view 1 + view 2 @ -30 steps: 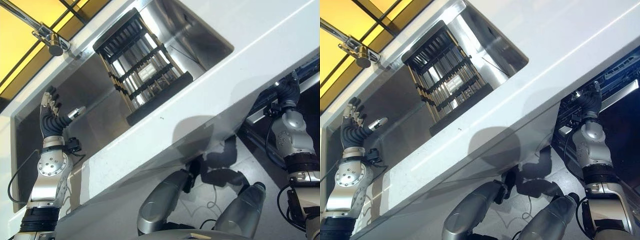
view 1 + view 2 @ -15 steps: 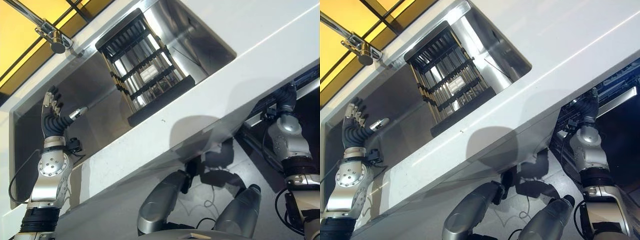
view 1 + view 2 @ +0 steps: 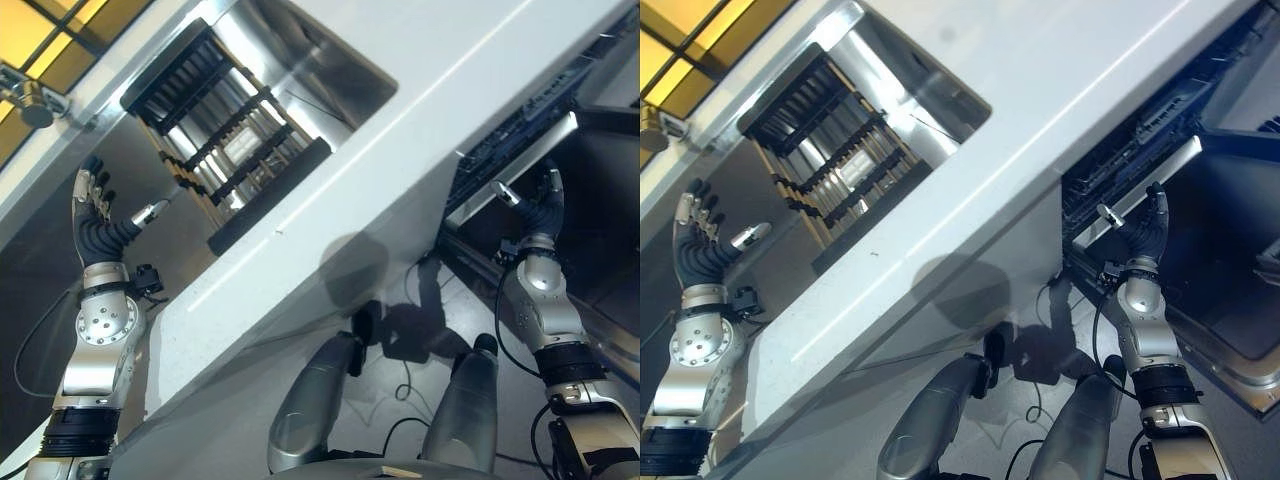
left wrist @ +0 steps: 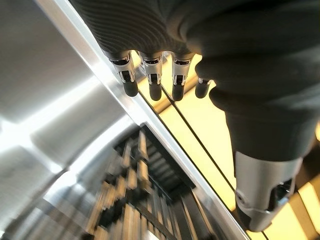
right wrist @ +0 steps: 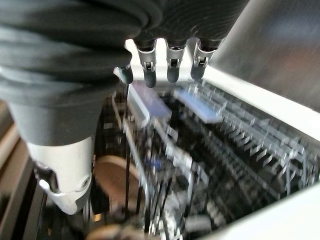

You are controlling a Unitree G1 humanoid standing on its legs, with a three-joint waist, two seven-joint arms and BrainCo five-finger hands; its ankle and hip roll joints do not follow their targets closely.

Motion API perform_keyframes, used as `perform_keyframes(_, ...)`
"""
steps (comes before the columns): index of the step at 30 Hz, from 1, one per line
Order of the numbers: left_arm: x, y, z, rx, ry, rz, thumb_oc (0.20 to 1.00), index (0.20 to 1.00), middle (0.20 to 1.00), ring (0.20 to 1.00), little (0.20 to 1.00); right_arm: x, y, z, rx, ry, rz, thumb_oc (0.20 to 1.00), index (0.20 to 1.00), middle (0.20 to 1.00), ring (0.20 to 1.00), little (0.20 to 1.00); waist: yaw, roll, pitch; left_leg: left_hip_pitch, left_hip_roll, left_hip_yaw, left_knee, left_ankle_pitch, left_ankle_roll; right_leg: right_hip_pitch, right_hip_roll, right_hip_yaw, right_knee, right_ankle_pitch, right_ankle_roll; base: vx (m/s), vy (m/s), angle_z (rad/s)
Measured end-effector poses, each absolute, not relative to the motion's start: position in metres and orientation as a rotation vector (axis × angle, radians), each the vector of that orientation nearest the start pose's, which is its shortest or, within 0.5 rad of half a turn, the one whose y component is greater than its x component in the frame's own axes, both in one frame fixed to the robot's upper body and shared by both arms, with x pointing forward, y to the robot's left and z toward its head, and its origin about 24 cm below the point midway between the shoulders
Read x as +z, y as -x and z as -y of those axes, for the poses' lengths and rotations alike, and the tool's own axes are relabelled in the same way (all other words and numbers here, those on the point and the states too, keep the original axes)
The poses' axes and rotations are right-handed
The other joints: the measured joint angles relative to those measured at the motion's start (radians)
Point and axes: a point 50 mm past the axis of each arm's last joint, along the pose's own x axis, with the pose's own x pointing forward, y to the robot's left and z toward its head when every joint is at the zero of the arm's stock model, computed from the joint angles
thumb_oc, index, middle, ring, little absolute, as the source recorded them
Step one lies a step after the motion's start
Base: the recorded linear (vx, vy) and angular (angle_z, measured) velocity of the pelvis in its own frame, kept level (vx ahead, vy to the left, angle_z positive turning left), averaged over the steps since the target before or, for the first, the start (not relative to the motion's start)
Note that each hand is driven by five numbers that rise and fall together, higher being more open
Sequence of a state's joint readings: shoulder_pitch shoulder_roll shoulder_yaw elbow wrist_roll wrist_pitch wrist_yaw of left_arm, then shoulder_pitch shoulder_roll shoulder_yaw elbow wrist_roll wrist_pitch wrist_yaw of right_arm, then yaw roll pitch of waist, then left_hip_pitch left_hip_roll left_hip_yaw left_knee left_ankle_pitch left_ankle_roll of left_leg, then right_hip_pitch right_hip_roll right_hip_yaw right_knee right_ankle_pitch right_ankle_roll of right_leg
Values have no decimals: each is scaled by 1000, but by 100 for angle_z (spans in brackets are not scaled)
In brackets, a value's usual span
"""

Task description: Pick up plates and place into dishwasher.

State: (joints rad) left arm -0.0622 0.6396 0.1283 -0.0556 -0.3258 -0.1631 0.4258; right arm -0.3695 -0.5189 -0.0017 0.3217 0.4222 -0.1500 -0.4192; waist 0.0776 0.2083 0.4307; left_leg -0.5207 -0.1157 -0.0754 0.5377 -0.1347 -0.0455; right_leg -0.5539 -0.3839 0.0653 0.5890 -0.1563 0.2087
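Note:
A black slatted dish rack point(image 3: 228, 135) stands in the steel sink point(image 3: 300, 50), with pale glassy pieces between its slats that I cannot tell apart as plates. My left hand point(image 3: 92, 212) is held up open over the sink, left of the rack, its fingers point(image 4: 150, 80) straight and empty. Under the counter the dishwasher's rack point(image 3: 1145, 125) shows through the opening. My right hand point(image 3: 1148, 228) is raised open just below that rack's silver front bar point(image 3: 1150, 180), holding nothing. In the right wrist view a brownish round shape point(image 5: 112, 182) lies among the wire tines.
The white counter point(image 3: 430, 100) runs between sink and dishwasher. A faucet head point(image 3: 30, 100) hangs at the sink's far left. The dishwasher door point(image 3: 1230, 300) lies open to the right of my right arm.
The camera has swung to the right, bringing more of the dishwasher into view. My right hand now stands out from under the counter with straight fingers. My left hand keeps its pose.

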Motion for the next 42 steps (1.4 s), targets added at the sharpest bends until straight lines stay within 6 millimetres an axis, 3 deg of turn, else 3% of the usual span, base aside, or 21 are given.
perform_keyframes(3,151,-251,-293,500,-260,412,1000,1000,1000,1000,1000,122,-313,272,-480,37,243,1000,1000,1000,1000,1000,-18,-2,1,-16,8,20,7,-1,10,-34,17,37,-21,22,-9,-94,2,-34)
perform_keyframes(8,160,-254,-291,512,-274,447,1000,1000,1000,1000,1000,121,-312,274,-498,45,244,1000,1000,1000,1000,1000,-40,0,1,-28,9,31,5,-1,12,-46,27,66,-89,78,16,-75,7,-31)
perform_keyframes(13,159,-255,-292,527,-269,446,1000,1000,1000,1000,1000,126,-305,285,-585,73,286,1000,1000,1000,1000,1000,-67,-1,6,-11,11,39,-2,-9,17,-32,37,92,-154,121,18,-43,39,-28)
perform_keyframes(20,157,-260,-291,528,-260,442,1000,1000,1000,1000,1000,127,-289,308,-778,39,316,1000,1000,1000,1000,1000,-99,-7,18,10,17,69,21,-43,37,4,44,121,-300,194,-30,-4,38,-45)
perform_keyframes(24,162,-265,-288,513,-245,473,1000,1000,1000,1000,1000,117,-281,316,-898,11,296,1000,1000,1000,1000,1000,-133,-10,19,24,9,74,44,-71,50,37,46,145,-410,230,-42,27,54,-54)
perform_keyframes(27,163,-268,-288,510,-243,484,1000,1000,1000,1000,1000,104,-277,317,-977,-8,255,1000,1000,1000,1000,1000,-138,-10,19,36,22,102,34,-80,64,47,30,121,-473,223,-52,-87,15,-65)
perform_keyframes(31,163,-268,-303,532,-301,471,1000,1000,1000,1000,1000,87,-271,311,-1091,-48,206,1000,1000,1000,1000,1000,-121,-11,23,43,73,144,32,-83,55,-5,20,44,-350,187,-106,-121,127,-31)
perform_keyframes(32,162,-267,-306,537,-315,458,1000,1000,1000,1000,1000,78,-266,309,-1124,-56,180,1000,1000,1000,1000,1000,-116,-18,30,56,57,145,53,-101,49,-4,31,33,-330,208,-132,-114,249,-8)
perform_keyframes(33,156,-265,-305,532,-319,437,1000,1000,1000,1000,1000,70,-262,307,-1152,-70,159,1000,1000,1000,1000,1000,-116,-23,33,54,44,122,70,-122,81,6,43,46,-315,224,-148,-132,190,-5)
perform_keyframes(34,153,-263,-302,520,-319,428,1000,1000,1000,1000,1000,63,-256,304,-1174,-84,146,1000,1000,1000,1000,1000,-112,-17,28,59,24,111,75,-133,102,18,57,60,-317,213,-126,-101,125,-28)
perform_keyframes(35,151,-260,-299,507,-319,422,1000,1000,1000,1000,1000,56,-252,298,-1185,-99,134,1000,1000,1000,1000,1000,-95,-9,23,74,30,87,60,-130,106,24,68,66,-329,170,-52,-133,-45,-57)
perform_keyframes(36,154,-258,-297,494,-323,429,1000,1000,1000,1000,1000,50,-248,295,-1188,-101,116,1000,1000,1000,1000,1000,-78,-1,23,60,73,110,65,-123,74,-37,104,81,-165,144,-72,-138,-125,-52)
perform_keyframes(37,159,-258,-296,488,-329,441,1000,1000,1000,1000,1000,44,-243,293,-1199,-118,101,1000,1000,1000,1000,1000,-69,-1,26,51,73,108,71,-117,55,-63,119,82,-25,104,-94,-180,-183,-20)
perform_keyframes(38,163,-259,-295,488,-333,460,1000,1000,1000,1000,1000,37,-237,293,-1208,-154,87,1000,1000,1000,1000,1000,-59,-13,29,47,57,111,80,-115,43,-53,116,70,30,50,-109,-209,-152,-11)
perform_keyframes(39,164,-259,-297,497,-338,460,1000,1000,1000,1000,1000,36,-237,291,-1189,-180,93,1000,1000,1000,1000,1000,-48,-13,31,26,50,102,93,-114,36,-58,107,64,4,44,-62,-235,-88,-26)
perform_keyframes(41,168,-259,-299,497,-351,472,1000,1000,1000,1000,1000,45,-246,290,-1135,-241,152,1000,1000,1000,1000,1000,-39,9,32,-34,35,78,119,-123,26,-107,108,63,9,49,-15,-146,29,-19)
perform_keyframes(42,174,-261,-299,497,-356,490,1000,1000,1000,1000,1000,48,-248,292,-1118,-261,169,1000,1000,1000,1000,1000,-39,22,38,-60,29,71,142,-127,24,-134,105,63,39,42,-15,-67,104,15)
